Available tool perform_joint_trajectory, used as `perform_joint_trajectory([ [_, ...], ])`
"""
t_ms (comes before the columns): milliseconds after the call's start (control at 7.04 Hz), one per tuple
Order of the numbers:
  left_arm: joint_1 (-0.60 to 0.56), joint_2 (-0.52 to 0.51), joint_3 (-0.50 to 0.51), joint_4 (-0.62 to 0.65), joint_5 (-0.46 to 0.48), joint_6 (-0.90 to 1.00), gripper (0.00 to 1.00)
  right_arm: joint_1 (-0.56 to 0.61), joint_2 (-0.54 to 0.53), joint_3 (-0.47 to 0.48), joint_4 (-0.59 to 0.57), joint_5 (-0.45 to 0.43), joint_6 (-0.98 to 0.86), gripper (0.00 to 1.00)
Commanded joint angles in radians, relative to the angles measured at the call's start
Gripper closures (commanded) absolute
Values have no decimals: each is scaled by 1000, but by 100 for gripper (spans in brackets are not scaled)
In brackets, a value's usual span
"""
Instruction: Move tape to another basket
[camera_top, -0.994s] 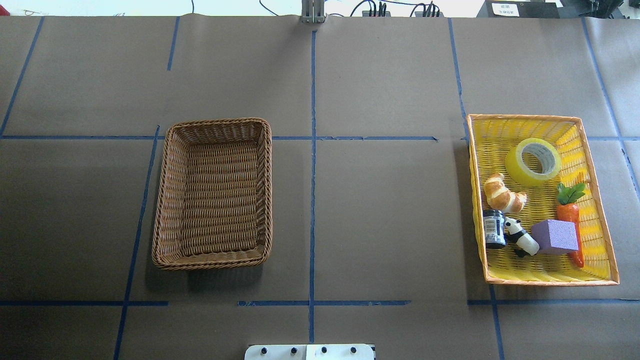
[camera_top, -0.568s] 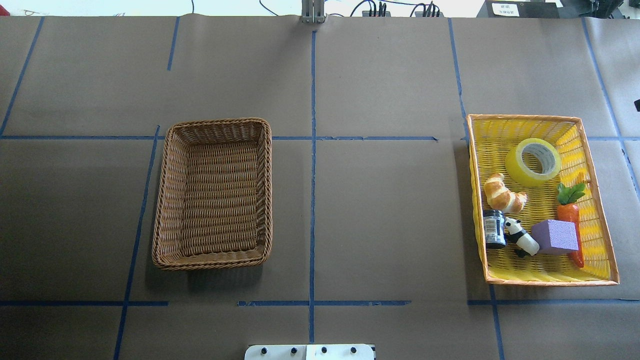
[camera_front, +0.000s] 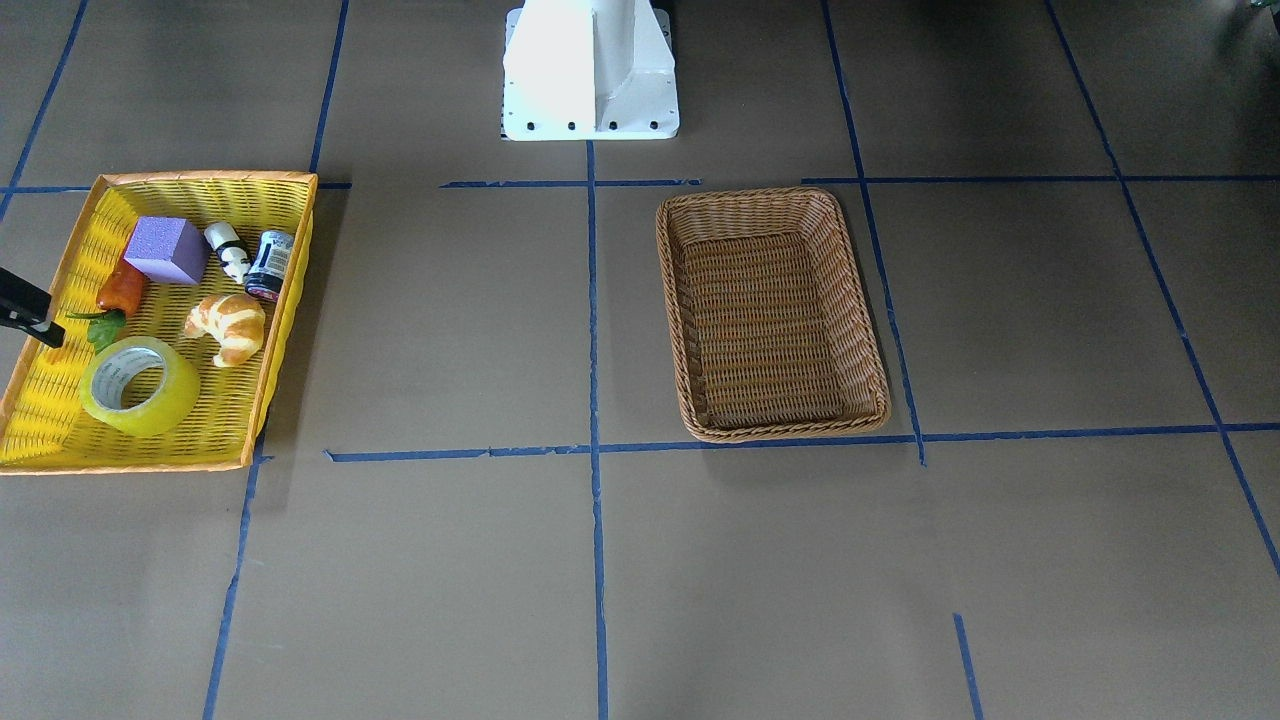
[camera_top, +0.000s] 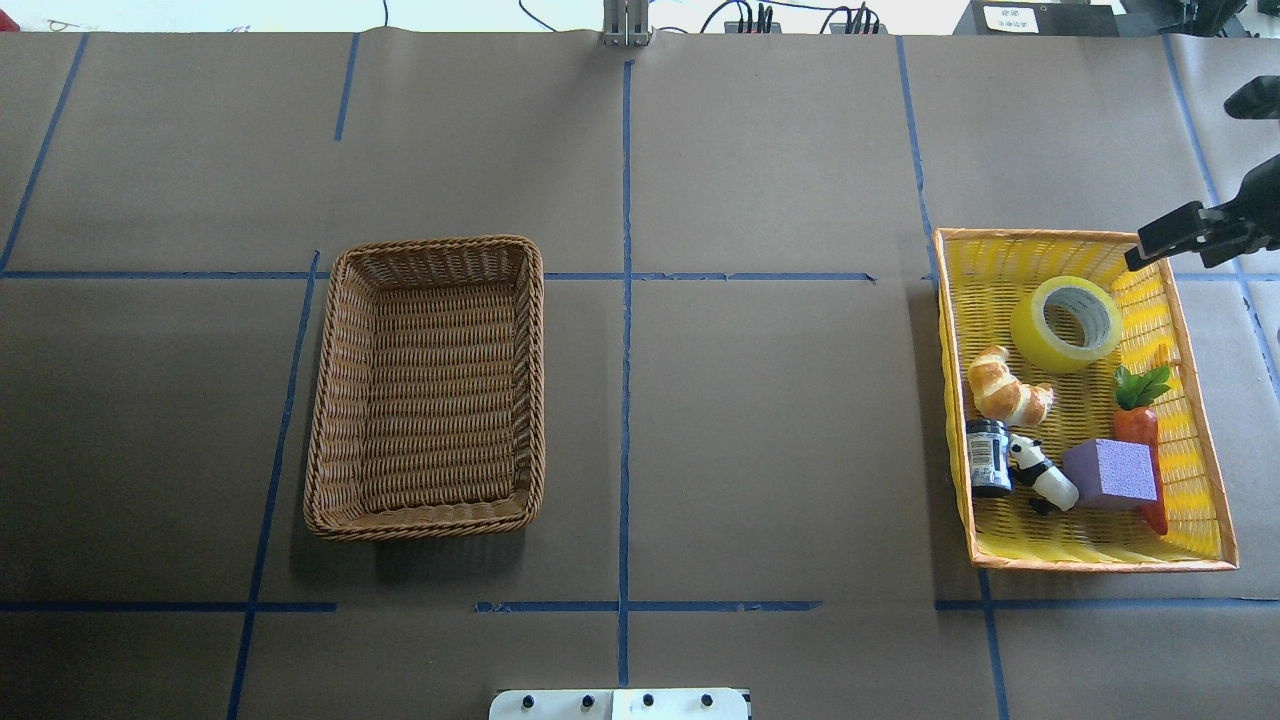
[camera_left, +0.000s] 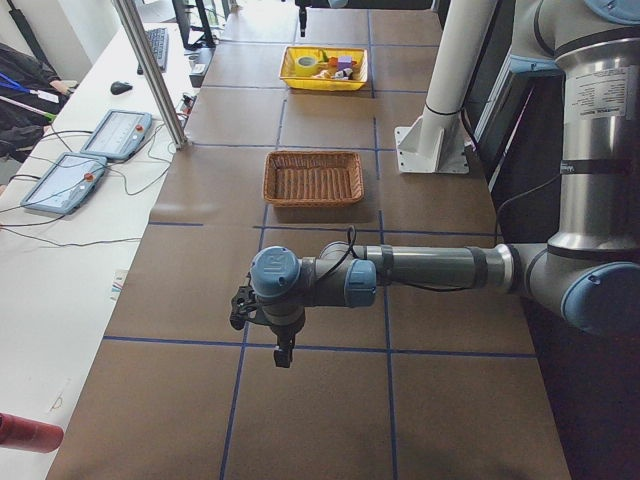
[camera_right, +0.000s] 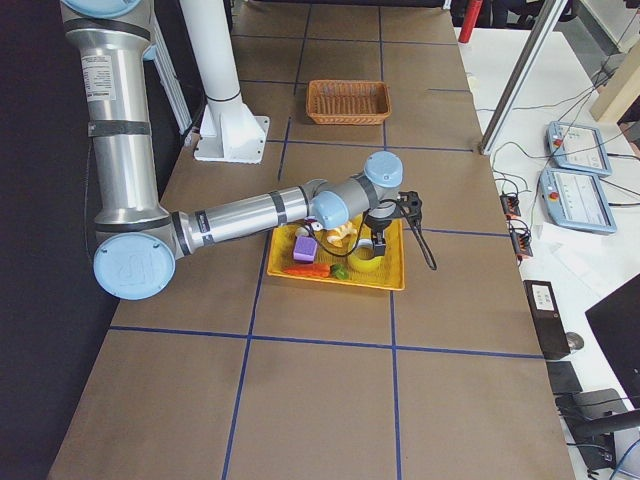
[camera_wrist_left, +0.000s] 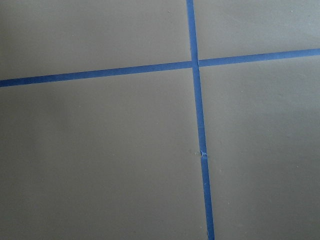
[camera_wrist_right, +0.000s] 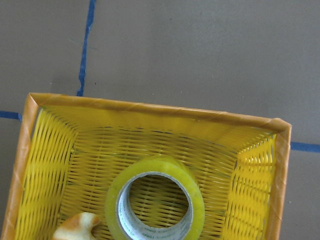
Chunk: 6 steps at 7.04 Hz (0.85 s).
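Note:
The tape (camera_top: 1035, 335), a yellow-green roll with a white core, lies in the far part of the yellow tray basket (camera_top: 1050, 235). It also shows in the front view (camera_front: 175, 405) and the right wrist view (camera_wrist_right: 155, 165). The brown wicker basket (camera_top: 430, 245) stands empty left of centre. My right gripper (camera_top: 1160, 243) hovers over the yellow basket's far right corner, just beyond the tape; only one finger shows, so I cannot tell if it is open. My left gripper (camera_left: 283, 350) hangs over bare table far to the left; I cannot tell its state.
In the yellow basket also lie a croissant (camera_top: 1005, 388), a dark jar (camera_top: 989, 457), a panda figure (camera_top: 1040, 475), a purple block (camera_top: 1110, 472) and a carrot (camera_top: 1140, 430). Blue tape lines cross the brown table cover. The robot's white base (camera_front: 590, 70) stands at the table's near edge.
My right gripper has come into the overhead view from the right edge and now hangs over the yellow basket's far right corner. The objects have not moved.

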Motion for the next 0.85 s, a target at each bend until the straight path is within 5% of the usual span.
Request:
perform_joint_trajectory([
  [0, -1, 3, 0, -1, -24, -1, 0, -75, 10, -29, 11, -67, 25, 0],
  [710, -1, 3, -11, -1, -27, -3, 0, -133, 62, -167, 11, -96, 48, 0],
])
